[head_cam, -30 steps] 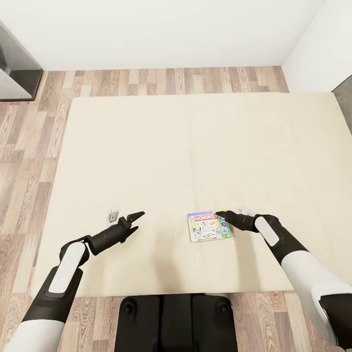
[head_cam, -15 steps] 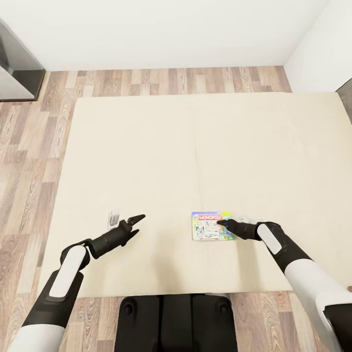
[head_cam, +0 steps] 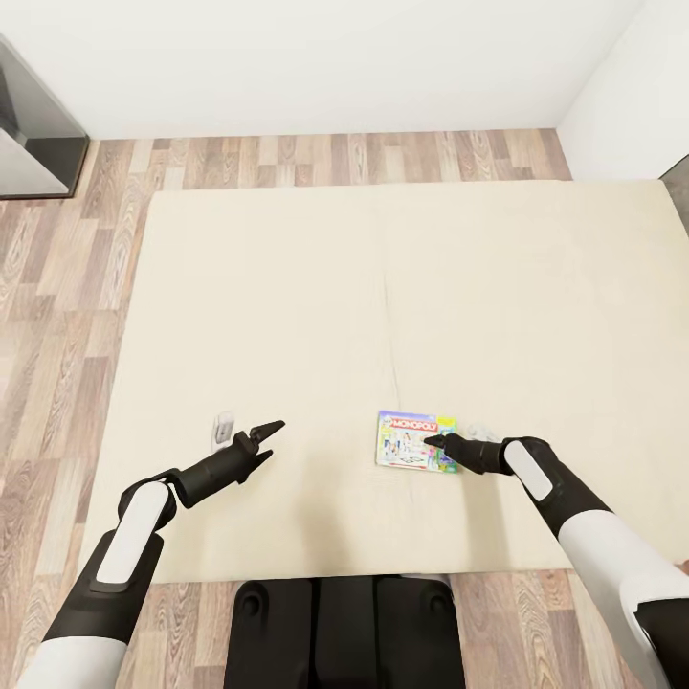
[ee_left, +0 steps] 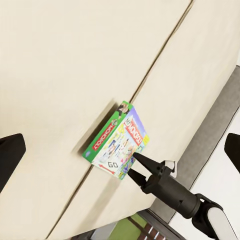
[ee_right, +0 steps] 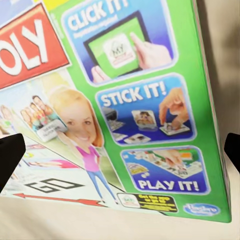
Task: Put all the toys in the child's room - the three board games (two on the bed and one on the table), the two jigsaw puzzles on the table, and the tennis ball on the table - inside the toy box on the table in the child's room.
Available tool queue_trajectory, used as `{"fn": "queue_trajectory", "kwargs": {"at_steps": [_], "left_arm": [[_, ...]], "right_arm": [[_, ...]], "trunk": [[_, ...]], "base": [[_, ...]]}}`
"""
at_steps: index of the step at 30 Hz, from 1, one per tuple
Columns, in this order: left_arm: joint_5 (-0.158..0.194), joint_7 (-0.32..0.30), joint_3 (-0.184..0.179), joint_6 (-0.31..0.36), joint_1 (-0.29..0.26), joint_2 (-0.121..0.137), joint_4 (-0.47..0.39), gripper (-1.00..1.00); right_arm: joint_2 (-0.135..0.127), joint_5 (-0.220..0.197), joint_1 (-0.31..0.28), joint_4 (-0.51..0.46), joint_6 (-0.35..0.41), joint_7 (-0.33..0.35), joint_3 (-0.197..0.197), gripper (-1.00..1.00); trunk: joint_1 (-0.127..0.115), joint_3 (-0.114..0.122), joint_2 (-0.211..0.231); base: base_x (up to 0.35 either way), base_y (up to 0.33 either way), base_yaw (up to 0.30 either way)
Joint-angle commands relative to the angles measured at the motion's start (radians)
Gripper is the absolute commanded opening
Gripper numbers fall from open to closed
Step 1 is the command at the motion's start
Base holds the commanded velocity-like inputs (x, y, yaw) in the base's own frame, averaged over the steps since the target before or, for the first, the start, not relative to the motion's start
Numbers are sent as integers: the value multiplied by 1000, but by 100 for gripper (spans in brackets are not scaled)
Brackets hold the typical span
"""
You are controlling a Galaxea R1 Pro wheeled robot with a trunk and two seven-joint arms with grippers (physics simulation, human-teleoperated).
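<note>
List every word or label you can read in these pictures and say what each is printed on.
All on the Monopoly box lying on the bed:
"MONOPOLY" on the red banner, cut to "OLY" in the right wrist view
"CLICK IT!"
"STICK IT!"
"PLAY IT!"
"GO" on the pictured board
The small black-and-yellow label and blue logo at the box's corner: too small to read.

**Print on the Monopoly box**

The box (ee_right: 125,110) shows "OLY", the end of a red banner, beside three panels headed "CLICK IT!", "STICK IT!" and "PLAY IT!". "GO" stands over a red arrow at one corner. From the left wrist (ee_left: 117,142), "MONOPOLY" runs along its green side. Overhead (head_cam: 414,440), the banner reads "MONOPOLY".
</note>
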Motion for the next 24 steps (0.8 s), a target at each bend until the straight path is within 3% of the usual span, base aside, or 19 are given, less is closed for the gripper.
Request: {"fn": "queue_trajectory", "kwargs": {"at_steps": [1,24], "left_arm": [[-5,-6,2,5,0,0,0,100],[-5,-6,2,5,0,0,0,100]], "right_arm": [[-1,4,0,0,2,4,3,100],[-2,4,1,-1,3,4,3,100]], "trunk": [[1,-1,-1],[1,-1,-1]], "base": [[0,8,0],[0,2,0]]}}
